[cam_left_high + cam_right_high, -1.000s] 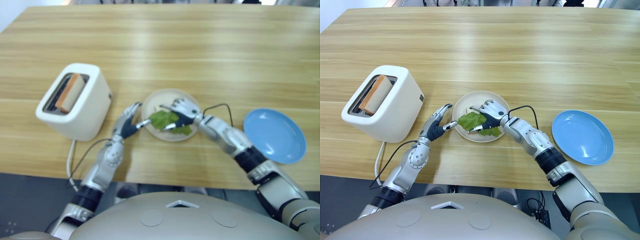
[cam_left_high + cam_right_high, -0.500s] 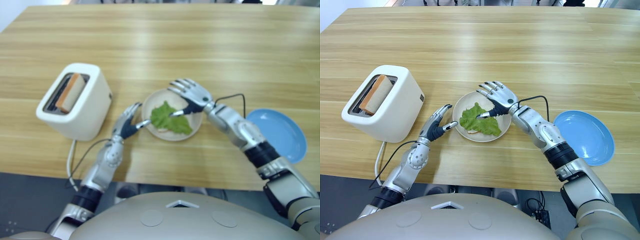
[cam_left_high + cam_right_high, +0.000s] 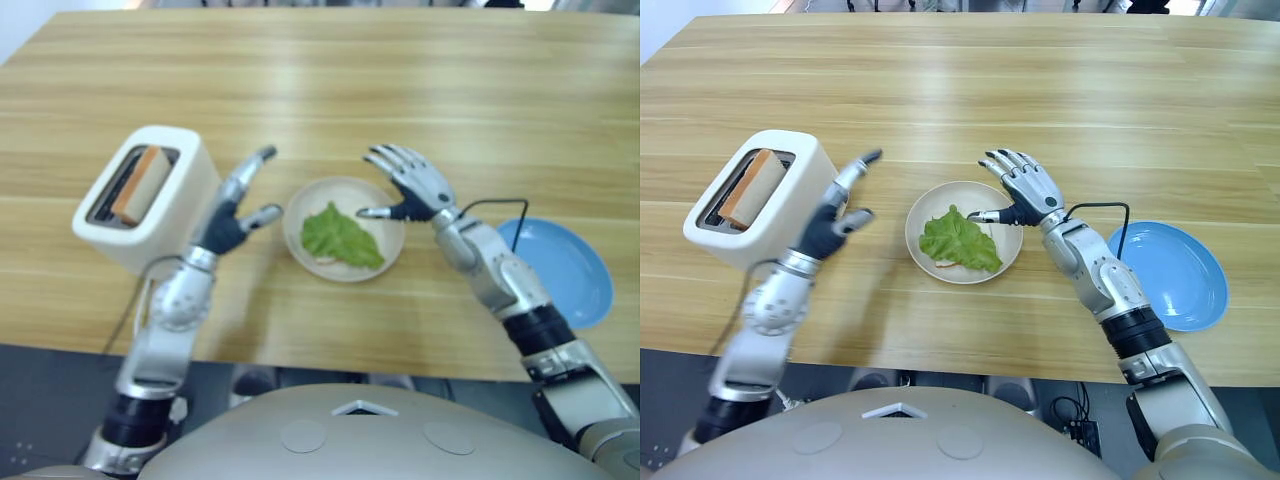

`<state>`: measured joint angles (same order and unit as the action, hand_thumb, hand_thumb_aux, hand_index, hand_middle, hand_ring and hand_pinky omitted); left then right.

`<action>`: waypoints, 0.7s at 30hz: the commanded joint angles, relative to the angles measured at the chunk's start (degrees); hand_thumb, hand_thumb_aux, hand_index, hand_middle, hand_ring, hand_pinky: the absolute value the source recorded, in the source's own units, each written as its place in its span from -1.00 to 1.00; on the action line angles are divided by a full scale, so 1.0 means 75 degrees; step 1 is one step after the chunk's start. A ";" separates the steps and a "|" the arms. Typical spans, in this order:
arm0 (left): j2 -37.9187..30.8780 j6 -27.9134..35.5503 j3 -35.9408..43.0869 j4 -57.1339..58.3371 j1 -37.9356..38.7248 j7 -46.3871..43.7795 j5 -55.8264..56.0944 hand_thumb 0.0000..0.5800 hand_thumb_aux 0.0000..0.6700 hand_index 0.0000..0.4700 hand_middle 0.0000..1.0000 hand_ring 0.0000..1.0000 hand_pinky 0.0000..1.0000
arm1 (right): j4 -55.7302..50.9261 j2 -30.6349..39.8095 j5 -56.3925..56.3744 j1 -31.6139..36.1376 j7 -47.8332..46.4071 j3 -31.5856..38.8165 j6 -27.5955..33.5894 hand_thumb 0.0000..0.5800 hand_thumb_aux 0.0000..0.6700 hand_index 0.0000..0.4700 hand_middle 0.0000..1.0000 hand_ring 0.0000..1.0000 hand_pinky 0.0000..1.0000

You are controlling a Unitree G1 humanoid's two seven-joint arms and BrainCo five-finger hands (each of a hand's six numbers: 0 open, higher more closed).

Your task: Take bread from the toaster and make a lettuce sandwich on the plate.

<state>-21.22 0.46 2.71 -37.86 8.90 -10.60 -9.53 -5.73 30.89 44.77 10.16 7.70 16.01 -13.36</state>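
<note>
Wooden table (image 3: 1040,90): toaster (image 3: 790,215), blue plate (image 3: 1170,275), lettuce (image 3: 958,242) on plate (image 3: 933,206) between wide-open, empty left hand (image 3: 830,225) and right hand (image 3: 1030,192)

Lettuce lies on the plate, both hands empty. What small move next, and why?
Probably the left hand should shift over the white toaster and grip the brown bread slice in its slot: the green lettuce leaf on the round beige plate has no top slice.

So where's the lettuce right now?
The lettuce lies on the cream plate mid-table, between the toaster on the left and the blue plate on the right.
</note>
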 commanded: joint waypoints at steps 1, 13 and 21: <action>-0.0794 0.2105 -0.2412 -0.1537 -0.0500 -0.0868 0.3540 -1.00 -1.00 -1.00 -1.00 -1.00 -1.00 | -0.0441 -0.0278 0.0016 -0.0447 0.0369 0.0113 0.0039 -1.00 -1.00 -1.00 -1.00 -1.00 -1.00; -0.3024 0.1548 -0.4581 0.0425 0.1026 -0.1228 0.1075 -1.00 -1.00 -1.00 -1.00 -1.00 -1.00 | -0.0555 -0.0976 -0.2015 -0.1620 0.0982 -0.0866 -0.0984 -1.00 -1.00 -1.00 -1.00 -1.00 -1.00; -0.3451 0.0994 -0.3325 0.2042 0.1463 -0.0192 -0.2470 -1.00 -1.00 -1.00 -1.00 -1.00 -1.00 | 0.0279 -0.1305 -0.4094 -0.1922 0.0392 -0.2195 -0.1363 -1.00 -1.00 -1.00 -1.00 -1.00 -1.00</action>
<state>-46.32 8.08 -24.92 -24.68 19.47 -13.30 -22.31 -5.31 21.38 16.08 -3.90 12.19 0.77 -23.77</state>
